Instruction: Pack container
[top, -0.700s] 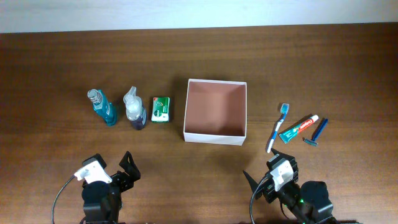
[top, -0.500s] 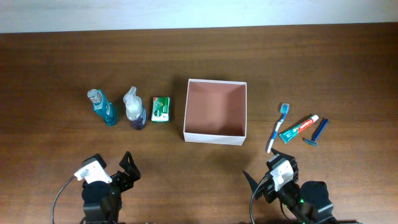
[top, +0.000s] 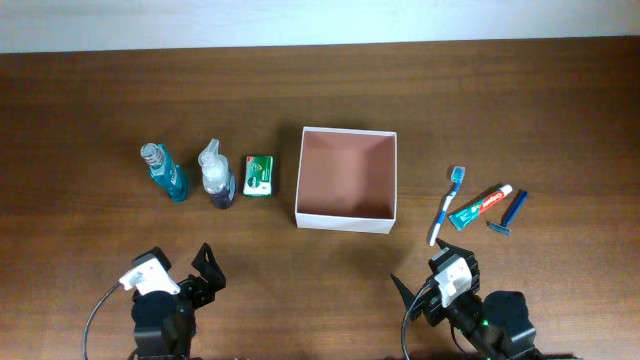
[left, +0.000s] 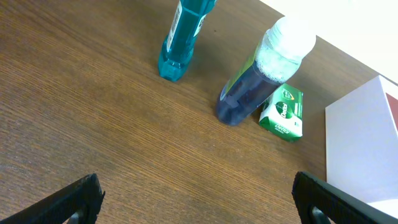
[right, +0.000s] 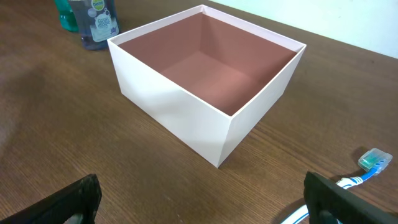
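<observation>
White thin walls, reddish-brown inside: square open-top box, mouth up, sides equal, so we find no long axis; near corner faces right claw. Sits ahead-left of that claw, ahead-right of left claw. Both claws spread wide, holding nothing. Ahead of left claw, in row: teal bottle, clear bottle of dark blue liquid, small green soap box. Ahead of right claw: blue-white toothbrush; ahead-right: toothpaste tube, blue razor.

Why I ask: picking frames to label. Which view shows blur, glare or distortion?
Overhead: even light, sharp, small soft shadows by the container. Left wrist: the teal bottle and spray bottle look tilted by the wide lens; the spray cap is washed out. Right wrist: container crisp, near fingertips blurred.
</observation>
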